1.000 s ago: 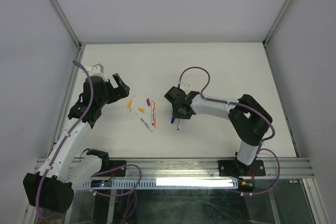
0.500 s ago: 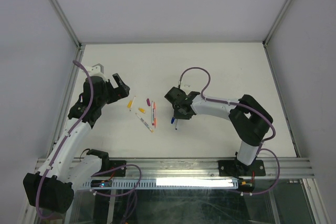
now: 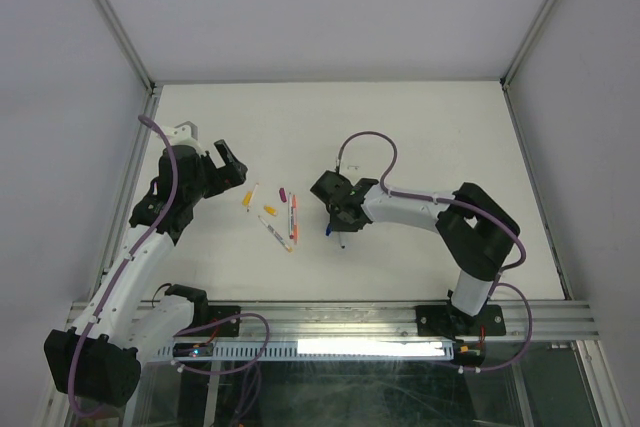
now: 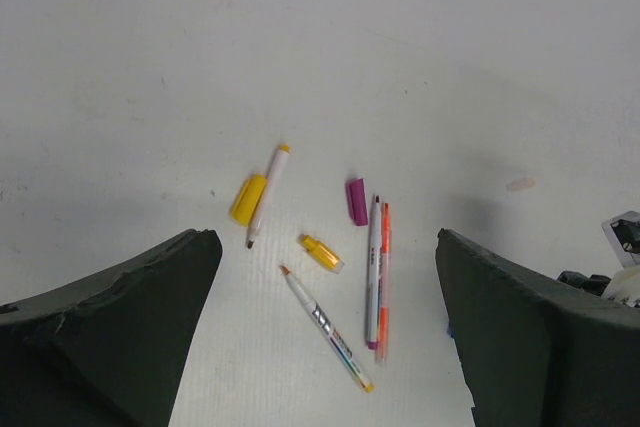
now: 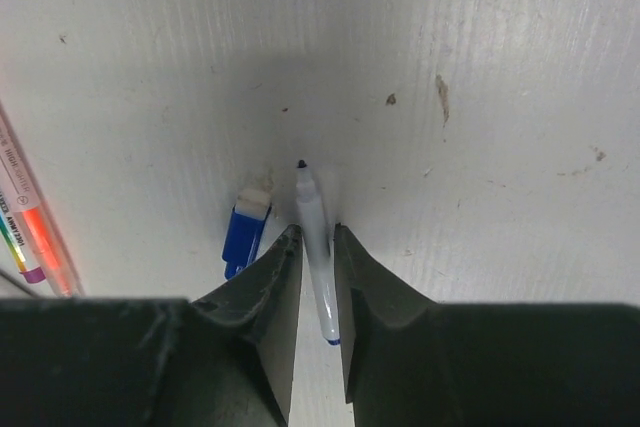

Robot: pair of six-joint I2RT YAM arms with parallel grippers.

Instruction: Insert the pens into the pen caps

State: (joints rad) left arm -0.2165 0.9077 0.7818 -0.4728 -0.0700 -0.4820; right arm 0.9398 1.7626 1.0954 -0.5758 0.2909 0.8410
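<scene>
- My right claw [image 5: 317,232] straddles the blue-tipped pen [image 5: 309,197] near the middle of the desk [image 5: 480,67]. Its fingers sit close on either side, and I cannot tell whether they pinch it.
- The blue cap [image 5: 244,235] lies just beside that pen.
- My left claw [image 4: 322,239] is spread wide above the other pens [image 4: 373,267], yellow cap [image 4: 248,199], purple cap [image 4: 356,201] and orange cap [image 4: 322,253], nearer the left edge.
</scene>
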